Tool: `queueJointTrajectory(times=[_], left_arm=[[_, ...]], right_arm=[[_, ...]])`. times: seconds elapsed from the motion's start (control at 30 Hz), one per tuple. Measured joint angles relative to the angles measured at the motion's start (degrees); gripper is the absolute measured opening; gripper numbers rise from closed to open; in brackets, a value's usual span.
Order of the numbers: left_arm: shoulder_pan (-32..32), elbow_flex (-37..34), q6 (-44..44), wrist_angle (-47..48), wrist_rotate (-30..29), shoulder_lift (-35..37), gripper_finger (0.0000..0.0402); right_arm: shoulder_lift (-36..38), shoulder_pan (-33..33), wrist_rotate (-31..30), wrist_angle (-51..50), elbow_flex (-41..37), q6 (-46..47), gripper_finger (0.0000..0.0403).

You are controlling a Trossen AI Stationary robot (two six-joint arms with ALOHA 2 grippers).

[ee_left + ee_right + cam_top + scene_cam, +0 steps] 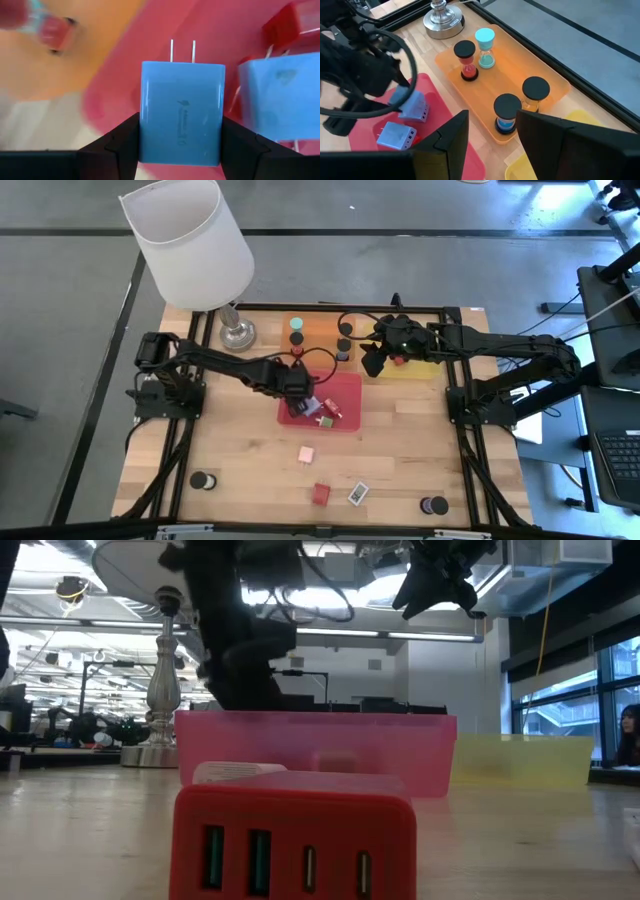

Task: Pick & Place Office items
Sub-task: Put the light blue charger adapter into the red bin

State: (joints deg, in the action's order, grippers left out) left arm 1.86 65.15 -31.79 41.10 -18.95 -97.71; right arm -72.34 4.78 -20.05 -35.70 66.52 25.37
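Observation:
My left gripper (pixel 298 388) hangs over the red tray (pixel 345 385), shut on a lavender-blue charger block (pixel 181 112) whose prongs point away from the wrist. In that tray lie a second blue charger (pixel 395 136) and a red one (pixel 295 25). My right gripper (pixel 490 120) hovers open between the orange tray (pixel 555 80) and the yellow tray (pixel 415 370), with nothing between its fingers. Several black-capped timers (pixel 507 112) stand on the orange tray. On the bare table lie a pink block (pixel 306 453), a red block (pixel 321 493) and a small white rectangle (pixel 357 493).
A white-shaded lamp (pixel 190 240) stands at the back left, its metal base (pixel 442 22) beside the orange tray. Black cylinders sit near the front corners (pixel 204 480) (pixel 434 505). In the low view, a red charger (pixel 295 840) fills the foreground before the red tray's wall (pixel 315 750).

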Motion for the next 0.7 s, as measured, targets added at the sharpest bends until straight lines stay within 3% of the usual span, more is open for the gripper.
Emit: queueJointTrajectory(times=[0.2, 0.57, 0.7], left_arm=[[-0.91, -3.85, -2.04, -10.81, 2.40, -0.02, 0.0204], [-0.89, -4.79, -8.18, -10.98, 2.67, -0.02, 0.0204], [-0.89, -4.79, -10.19, -10.99, 2.79, -0.02, 0.0257]], right_arm=[[0.00, 0.02, 0.00, 0.00, 0.00, 0.02, 0.0166], [0.00, 0.02, 0.00, 0.04, 0.00, 0.02, 0.0167], [0.00, 0.01, 0.01, 0.04, 0.00, 0.02, 0.0166]])
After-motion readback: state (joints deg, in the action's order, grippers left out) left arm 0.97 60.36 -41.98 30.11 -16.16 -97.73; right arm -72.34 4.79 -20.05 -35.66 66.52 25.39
